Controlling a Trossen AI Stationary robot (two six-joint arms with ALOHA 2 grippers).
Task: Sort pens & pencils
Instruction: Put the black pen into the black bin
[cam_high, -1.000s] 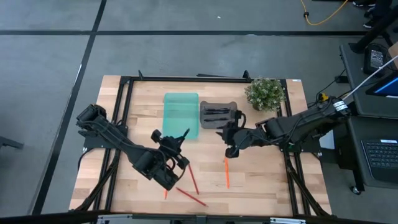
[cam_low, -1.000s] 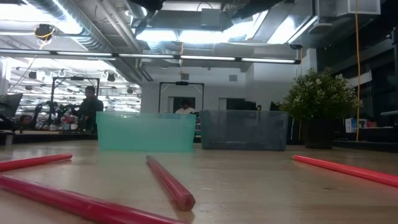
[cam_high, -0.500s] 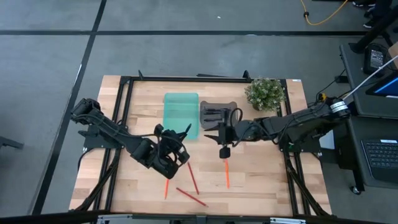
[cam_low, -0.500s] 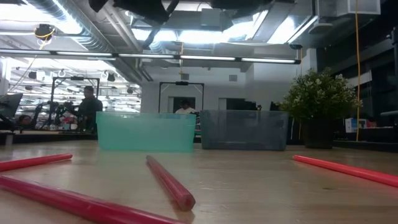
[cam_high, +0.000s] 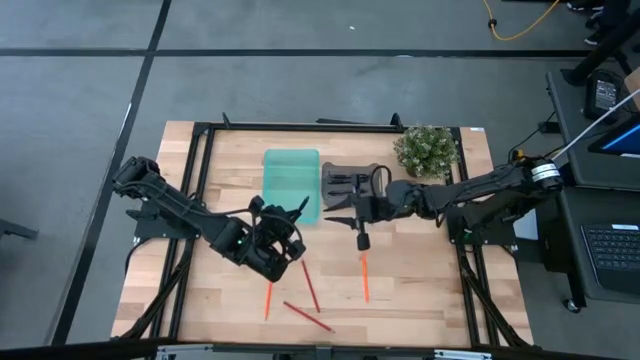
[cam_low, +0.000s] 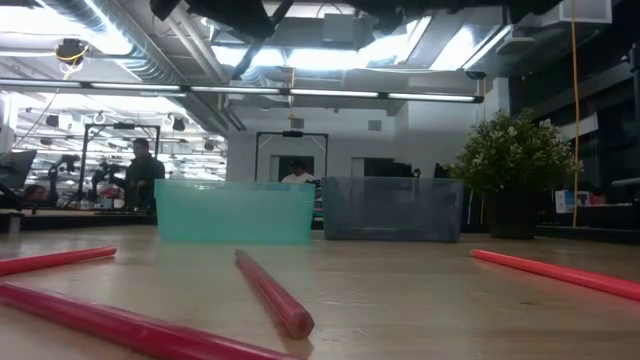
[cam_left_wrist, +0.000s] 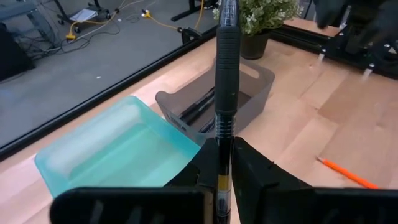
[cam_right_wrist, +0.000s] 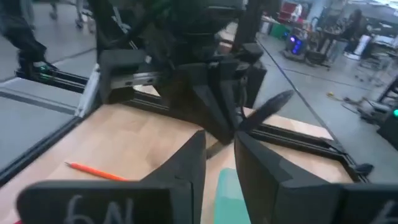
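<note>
On the pale wooden bench (cam_high: 420, 290) we see the translucent teal tub (cam_high: 290, 172) beside the smoky grey tub (cam_high: 372, 172) of black pens. Our left hand (cam_high: 280, 238), raised near the teal tub, pinches a slim black pen (cam_left_wrist: 226, 68) upright; dropped there, it missorts. The right hand (cam_high: 352, 222) hovers half-spread, holding nothing, and four orange and red pencils (cam_high: 365, 277) lie loose.

Two matte-black jointed arms with black cabling, white handwritten marking on one wrist
</note>
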